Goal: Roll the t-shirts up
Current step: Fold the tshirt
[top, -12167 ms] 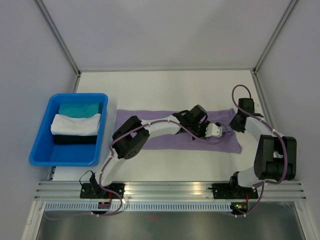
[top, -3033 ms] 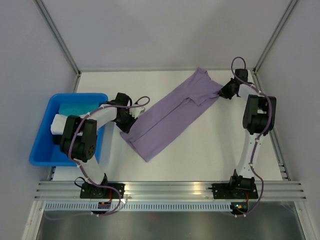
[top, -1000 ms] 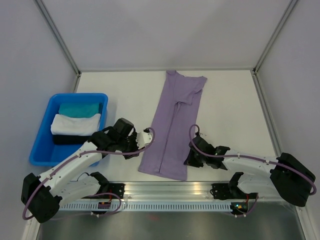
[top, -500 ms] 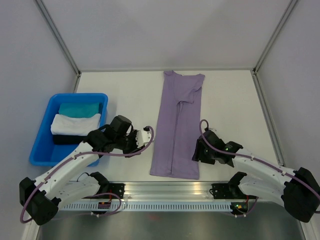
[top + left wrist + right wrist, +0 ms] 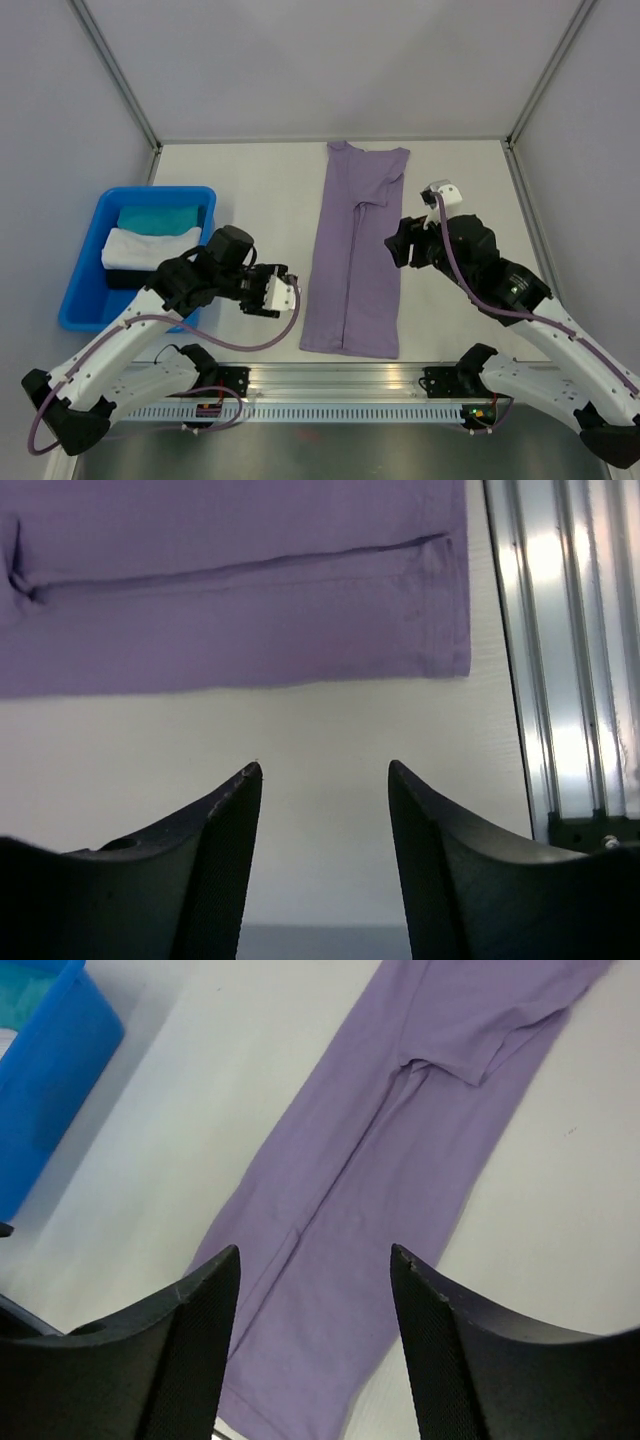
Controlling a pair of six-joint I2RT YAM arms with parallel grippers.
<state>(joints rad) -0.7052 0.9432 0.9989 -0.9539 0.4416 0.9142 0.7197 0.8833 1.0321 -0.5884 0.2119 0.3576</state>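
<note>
While the folded t-shirt (image 5: pixel 355 260) is lying right of the blue bin (image 5: pixel 160 189), your left gripper (image 5: pixel 274 294) and right gripper (image 5: pixel 398 245) are hovering open and empty; rolling is likely calling for pinching its hem.

The t-shirt (image 5: pixel 355 265) is thin, matt lavender cloth. The tabletop (image 5: pixel 250 175) under it is smooth, matt white. Left of the t-shirt stands a glossy blue plastic bin (image 5: pixel 110 318).

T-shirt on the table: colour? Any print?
T-shirt is plain light purple, no print; best in right wrist view.
</note>
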